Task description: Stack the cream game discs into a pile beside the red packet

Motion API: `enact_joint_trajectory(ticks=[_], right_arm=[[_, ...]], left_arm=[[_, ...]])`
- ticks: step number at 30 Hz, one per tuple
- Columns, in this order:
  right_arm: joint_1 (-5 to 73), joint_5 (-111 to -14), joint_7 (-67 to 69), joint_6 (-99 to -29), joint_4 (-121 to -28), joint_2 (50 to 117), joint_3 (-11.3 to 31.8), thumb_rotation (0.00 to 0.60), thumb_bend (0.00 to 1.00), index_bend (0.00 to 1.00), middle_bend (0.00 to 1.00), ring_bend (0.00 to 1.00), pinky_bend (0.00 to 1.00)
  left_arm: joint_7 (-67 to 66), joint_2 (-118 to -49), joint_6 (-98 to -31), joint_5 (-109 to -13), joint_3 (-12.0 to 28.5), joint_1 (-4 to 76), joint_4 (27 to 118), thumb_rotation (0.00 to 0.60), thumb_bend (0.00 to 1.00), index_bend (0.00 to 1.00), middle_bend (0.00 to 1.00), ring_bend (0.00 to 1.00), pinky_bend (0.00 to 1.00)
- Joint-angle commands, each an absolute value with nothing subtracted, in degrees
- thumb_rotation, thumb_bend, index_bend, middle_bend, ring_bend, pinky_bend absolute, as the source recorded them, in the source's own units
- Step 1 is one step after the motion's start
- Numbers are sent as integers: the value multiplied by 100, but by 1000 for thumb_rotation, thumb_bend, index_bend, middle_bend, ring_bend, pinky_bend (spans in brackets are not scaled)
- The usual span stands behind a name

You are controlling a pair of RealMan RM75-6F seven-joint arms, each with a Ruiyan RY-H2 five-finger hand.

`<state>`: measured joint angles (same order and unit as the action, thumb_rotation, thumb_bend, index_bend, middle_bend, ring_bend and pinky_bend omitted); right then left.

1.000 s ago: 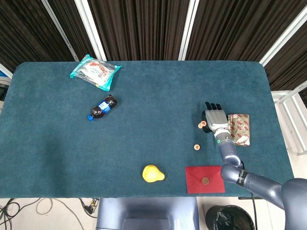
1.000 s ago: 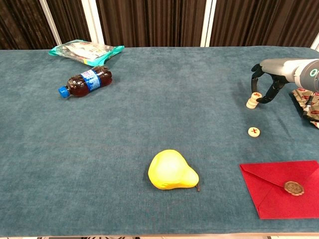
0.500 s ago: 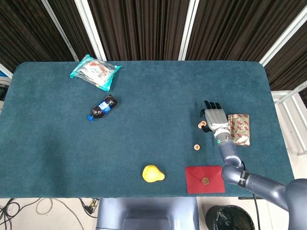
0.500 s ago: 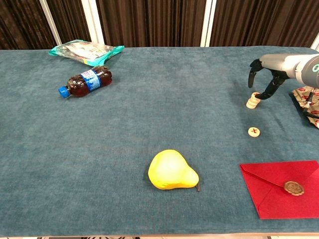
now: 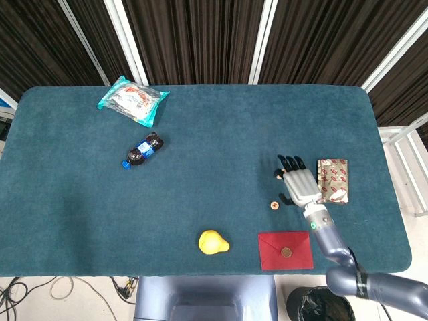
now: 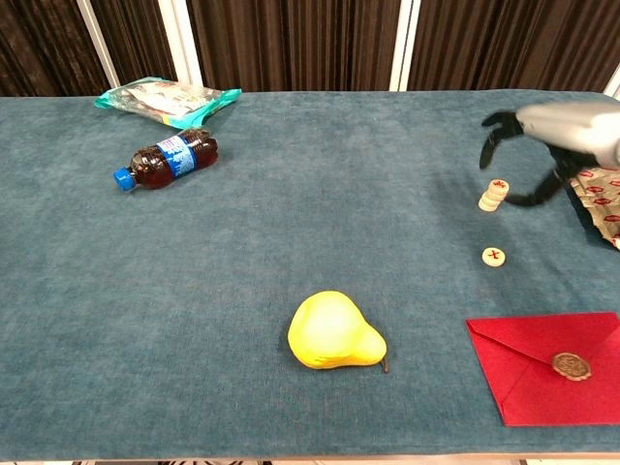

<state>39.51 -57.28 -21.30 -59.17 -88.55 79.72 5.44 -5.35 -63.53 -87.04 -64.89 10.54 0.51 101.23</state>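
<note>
A short pile of cream game discs [image 6: 492, 195] stands on the blue table, just showing left of my right hand [image 5: 299, 184] in the head view as the pile [image 5: 276, 176]. One more cream disc [image 6: 495, 256] with a red mark lies flat nearer the front, also seen as the disc [image 5: 274, 204]. The right hand [image 6: 557, 131] hovers above and to the right of the pile, fingers spread, holding nothing. The red patterned packet [image 5: 332, 180] lies right of the hand, its edge visible as the packet [image 6: 605, 194]. My left hand is out of both views.
A red envelope [image 5: 285, 250] with a gold seal lies at the front right. A yellow pear [image 6: 334, 332] sits at the front centre. A cola bottle [image 6: 167, 159] and a teal snack bag [image 6: 167, 99] lie at the far left.
The right hand has risen away from the disc pile, its fingers opening. The pile stays standing and the single disc has not moved.
</note>
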Motion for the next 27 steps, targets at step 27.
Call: enact_joint_trajectory(ticks=[27], right_arm=[[3305, -8068, -512, -6368, -6991, 8873, -32, 600, 412, 331, 0, 0, 0]], left_arm=[[-627, -6392, -8726, -6473, 1051, 58, 10091, 600, 631, 52, 0, 0, 0]])
